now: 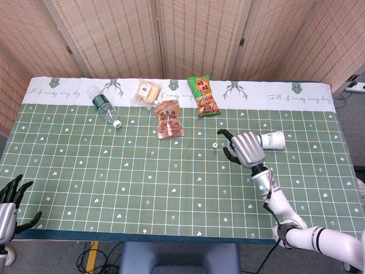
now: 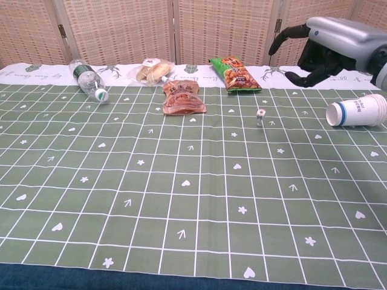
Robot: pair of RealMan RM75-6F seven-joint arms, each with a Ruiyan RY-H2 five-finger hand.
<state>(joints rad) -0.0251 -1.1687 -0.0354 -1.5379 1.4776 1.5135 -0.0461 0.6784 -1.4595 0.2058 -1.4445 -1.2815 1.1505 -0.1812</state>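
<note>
Left hand (image 1: pixel 10 205) idle at the near table edge, fingers spread, holding nothing. Right hand (image 1: pixel 246 148) raised over the green cloth (image 1: pixel 114 171), fingers apart and empty; small slim white-topped object stands free just beside it. Paper cup (image 1: pixel 270 140) on its side behind the hand; snack packets along the far edge.

A small slim object with a white top stands free on my green checked desk cloth, just left of my raised right hand (image 1: pixel 246 148).
</note>
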